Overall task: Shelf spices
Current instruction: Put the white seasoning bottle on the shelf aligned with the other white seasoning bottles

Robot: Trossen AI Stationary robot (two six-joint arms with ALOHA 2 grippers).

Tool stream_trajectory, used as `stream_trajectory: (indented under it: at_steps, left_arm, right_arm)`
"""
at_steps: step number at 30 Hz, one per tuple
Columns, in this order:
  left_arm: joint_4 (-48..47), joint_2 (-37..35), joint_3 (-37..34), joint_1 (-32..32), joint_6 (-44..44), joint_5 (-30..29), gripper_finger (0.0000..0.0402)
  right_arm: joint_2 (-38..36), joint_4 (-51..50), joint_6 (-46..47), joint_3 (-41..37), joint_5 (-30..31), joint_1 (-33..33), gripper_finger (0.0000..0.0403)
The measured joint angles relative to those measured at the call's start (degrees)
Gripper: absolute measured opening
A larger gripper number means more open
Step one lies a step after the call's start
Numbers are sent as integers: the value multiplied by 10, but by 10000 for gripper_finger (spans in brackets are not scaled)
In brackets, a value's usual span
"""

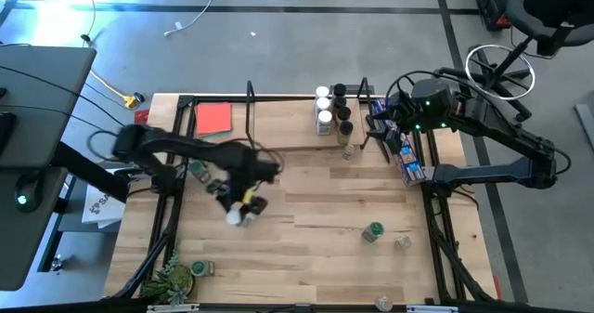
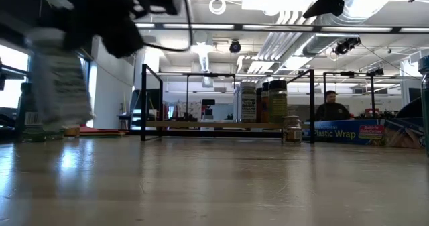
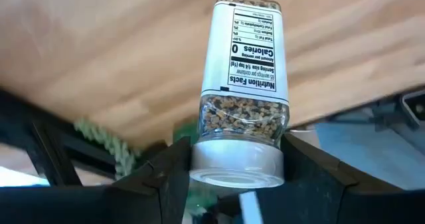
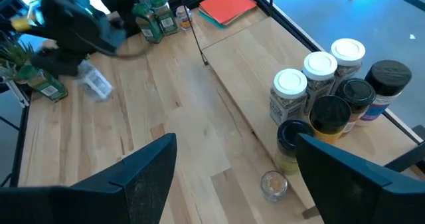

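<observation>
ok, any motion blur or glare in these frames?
High view: left gripper and its white-lidded spice jar smeared by motion. Low view: that arm and jar blur at upper left, ceiling lights blown out. Left wrist view: jar sharp, table blurred behind. Right wrist view: shelved jars crisp.

left tool (image 1: 243,207) clamped mid-table; right tool (image 4: 232,177) spread wide

Motion-blurred left pincer (image 2: 114,21) and its jar (image 2: 60,85) in the low view.
</observation>
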Motion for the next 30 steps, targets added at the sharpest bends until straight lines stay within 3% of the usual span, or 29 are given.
stream_trajectory:
  at_steps: [10,17,22,30]
  left_arm:
    - [-100,245,286,77,183,-103,195]
    - [-168,369,483,109,243,-114,219]
    - [-163,408,562,119,255,-142,235]
    - [-181,398,611,120,252,-183,239]
  right_arm:
    - [-12,-19,15,0,-5,0,300]
    - [-26,-38,29,0,-6,0,300]
    - [-33,-48,31,0,-6,0,300]
    - [-34,-51,29,0,-6,0,300]
